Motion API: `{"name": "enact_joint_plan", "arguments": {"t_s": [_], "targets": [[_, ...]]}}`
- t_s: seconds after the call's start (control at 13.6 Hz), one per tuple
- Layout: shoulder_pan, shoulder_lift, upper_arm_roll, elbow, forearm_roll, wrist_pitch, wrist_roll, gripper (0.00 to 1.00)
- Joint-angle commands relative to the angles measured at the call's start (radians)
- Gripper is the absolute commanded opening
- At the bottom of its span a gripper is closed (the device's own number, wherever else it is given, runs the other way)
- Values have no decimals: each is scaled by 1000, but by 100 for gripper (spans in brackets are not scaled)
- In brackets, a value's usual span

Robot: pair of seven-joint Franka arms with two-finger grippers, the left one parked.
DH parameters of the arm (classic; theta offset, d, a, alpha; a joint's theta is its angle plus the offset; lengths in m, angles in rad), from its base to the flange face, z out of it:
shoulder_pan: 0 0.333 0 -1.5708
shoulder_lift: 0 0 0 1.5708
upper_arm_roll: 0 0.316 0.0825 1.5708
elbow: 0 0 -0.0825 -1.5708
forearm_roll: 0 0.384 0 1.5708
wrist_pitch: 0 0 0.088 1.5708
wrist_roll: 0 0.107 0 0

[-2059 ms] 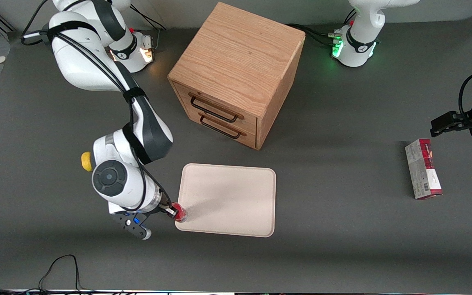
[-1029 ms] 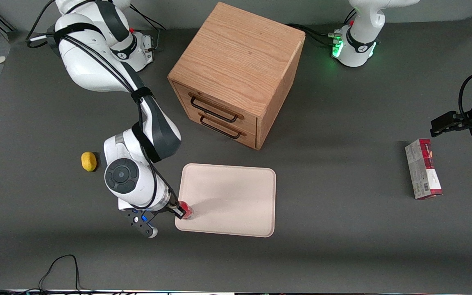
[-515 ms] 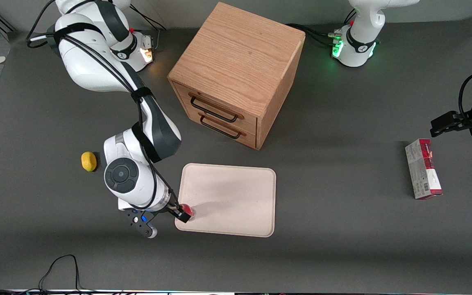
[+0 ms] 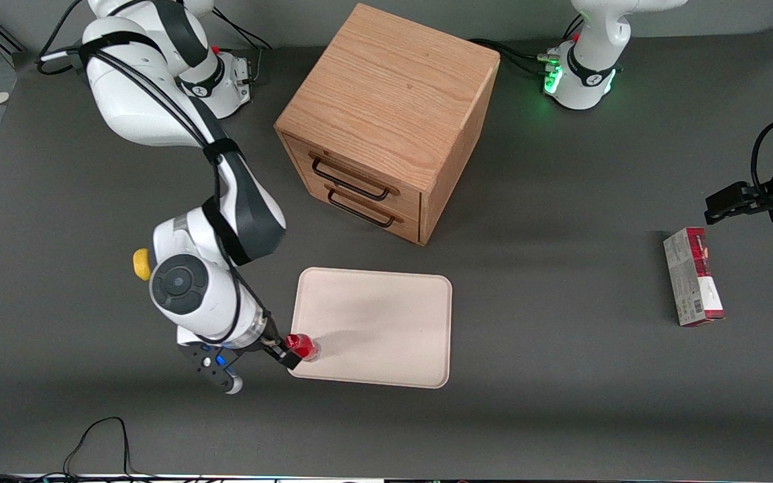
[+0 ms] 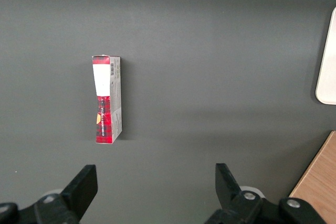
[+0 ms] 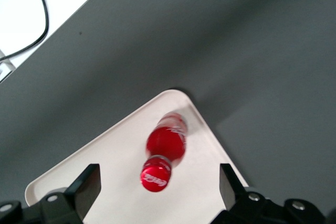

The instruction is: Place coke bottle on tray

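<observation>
Standing upright on the large flat cream-white rectangular tray (image 4: 386,325), the tiny red coke bottle with its red cap (image 4: 302,347) sits in the tray corner nearest the front camera, toward my working arm's end of the dark grey desk (image 4: 547,402). My claw (image 4: 287,354) hangs just above it, fingers (image 6: 84,187) spread wide and touching nothing.
</observation>
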Motion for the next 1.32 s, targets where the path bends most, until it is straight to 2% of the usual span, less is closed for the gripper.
{"name": "enact_joint_plan", "arguments": {"t_s": [0.0, 0.07, 0.22, 0.37, 0.51, 0.74, 1.25], "targets": [[-32, -97, 2, -31, -8, -174, -130, 100], [-58, -166, 2, -93, 15, -222, -204, 100], [-133, -393, -1, -359, 61, -223, -433, 100], [-182, -592, -16, -585, 63, -223, -653, 100], [-180, -715, -77, -692, 63, -238, -842, 100], [-177, -808, -133, -740, 76, -310, -1048, 100], [-176, -826, -130, -668, 82, -350, -1062, 100]]}}
